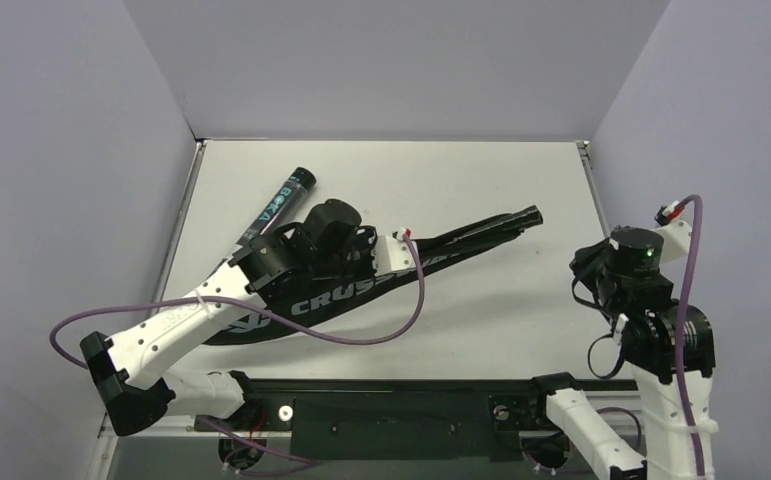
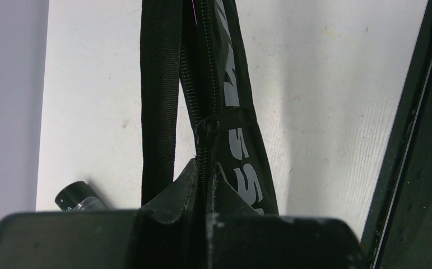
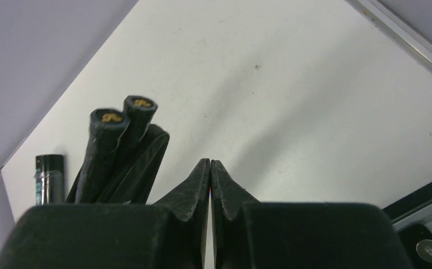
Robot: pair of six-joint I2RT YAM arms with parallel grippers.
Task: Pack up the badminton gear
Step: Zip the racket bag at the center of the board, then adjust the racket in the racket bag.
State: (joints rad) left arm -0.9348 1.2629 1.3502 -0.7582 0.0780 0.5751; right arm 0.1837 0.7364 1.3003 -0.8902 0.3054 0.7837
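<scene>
The black bag lettered CROSSWAY (image 1: 326, 303) lies slanted from the table's front left across the middle into its right half. Two black racket handles (image 1: 509, 221) stick out of its narrow right end; the racket heads are hidden inside. The black teal-printed tube (image 1: 283, 200) lies at the bag's far left side. My left gripper (image 1: 402, 260) is over the bag's middle. In the left wrist view it (image 2: 207, 170) is shut on the bag's zipper seam (image 2: 209, 73), with the zipper pull (image 2: 208, 125) just ahead. My right gripper (image 3: 210, 163) is shut on nothing, back from the handle ends (image 3: 125, 114).
A black bag strap (image 2: 160, 84) runs beside the zipper. The black base rail (image 1: 391, 405) spans the near edge. Grey walls close the left, back and right sides. The right arm (image 1: 643, 270) stands near the table's right edge.
</scene>
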